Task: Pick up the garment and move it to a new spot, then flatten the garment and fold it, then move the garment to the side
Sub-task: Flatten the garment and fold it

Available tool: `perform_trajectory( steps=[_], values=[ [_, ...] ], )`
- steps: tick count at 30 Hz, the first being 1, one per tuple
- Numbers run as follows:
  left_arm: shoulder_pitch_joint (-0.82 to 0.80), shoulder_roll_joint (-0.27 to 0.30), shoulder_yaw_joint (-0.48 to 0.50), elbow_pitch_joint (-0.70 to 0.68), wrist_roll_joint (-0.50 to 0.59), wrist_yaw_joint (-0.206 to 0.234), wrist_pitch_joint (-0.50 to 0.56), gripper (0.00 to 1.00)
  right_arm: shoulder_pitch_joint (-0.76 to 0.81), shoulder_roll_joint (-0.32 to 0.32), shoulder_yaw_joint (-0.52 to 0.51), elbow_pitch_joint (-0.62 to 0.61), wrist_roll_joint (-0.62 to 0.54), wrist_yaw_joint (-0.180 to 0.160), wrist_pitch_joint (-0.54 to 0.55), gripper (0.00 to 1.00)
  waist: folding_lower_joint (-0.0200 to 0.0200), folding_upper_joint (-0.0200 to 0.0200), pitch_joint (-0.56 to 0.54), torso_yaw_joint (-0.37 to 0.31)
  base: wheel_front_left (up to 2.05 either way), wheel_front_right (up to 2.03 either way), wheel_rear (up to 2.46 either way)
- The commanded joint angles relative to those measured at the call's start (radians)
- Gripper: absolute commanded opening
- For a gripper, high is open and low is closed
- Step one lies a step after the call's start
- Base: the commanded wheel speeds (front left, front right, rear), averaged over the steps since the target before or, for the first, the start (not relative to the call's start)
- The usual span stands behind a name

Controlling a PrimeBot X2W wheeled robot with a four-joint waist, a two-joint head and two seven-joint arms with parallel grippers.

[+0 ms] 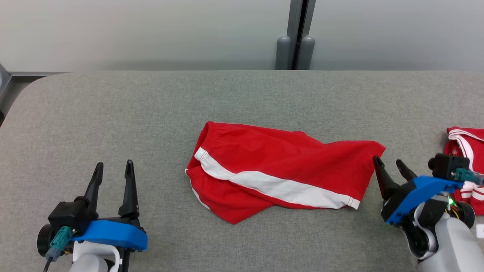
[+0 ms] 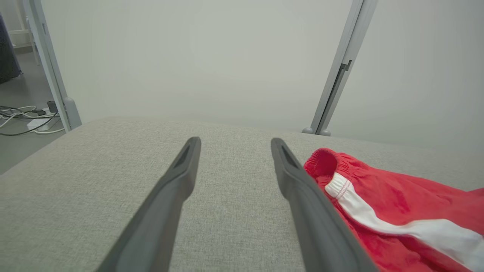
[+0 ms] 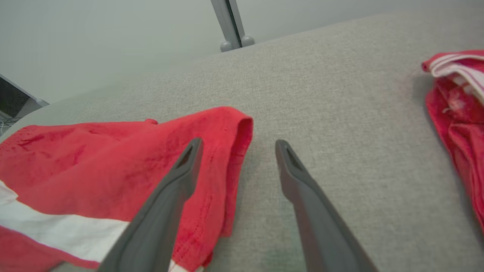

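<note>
The garment [image 1: 276, 170] is a pair of red shorts with a white side stripe, lying loosely folded in the middle of the grey table [image 1: 151, 105]. In the head view my right gripper [image 1: 389, 163] stands open just at the shorts' right hem. Through the right wrist camera that hem [image 3: 234, 151] lies on the table between the fingers, one finger [image 3: 181, 173] over the cloth, nothing gripped. My left gripper [image 1: 114, 166] is open at the lower left, well apart from the garment. The left wrist camera shows the waistband [image 2: 332, 166] right of the left gripper [image 2: 234, 141].
A second red and white garment [image 1: 467, 158] lies bunched at the table's right edge, also in the right wrist view [image 3: 459, 113]. A grey post [image 1: 297, 45] stands behind the table. Cables [image 2: 26, 117] lie on the floor at the far left.
</note>
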Motion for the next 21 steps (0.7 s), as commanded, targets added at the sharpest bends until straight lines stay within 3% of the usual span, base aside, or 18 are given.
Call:
perform_trajectory(
  steps=[1, 13, 21],
  values=[
    [0.011, 0.005, 0.007, -0.001, 0.005, 0.004, -0.005, 1.00, 0.039, -0.002, -0.009, -0.019, -0.006, 0.001, -0.010, 1.00, -0.0001, 0.0000, -0.010, -0.006, 0.00, 0.00, 0.00],
    [0.069, 0.000, 0.044, -0.030, 0.009, 0.014, -0.005, 1.00, 0.297, 0.023, -0.013, -0.325, -0.107, 0.001, -0.205, 1.00, -0.0001, 0.0000, -0.054, -0.050, 0.00, 0.00, 0.00],
    [0.096, 0.001, 0.062, -0.031, 0.019, 0.016, -0.005, 1.00, 0.361, 0.037, 0.017, -0.380, -0.131, 0.001, -0.269, 1.00, -0.0001, 0.0000, -0.083, -0.065, 0.00, 0.00, 0.00]
  ],
)
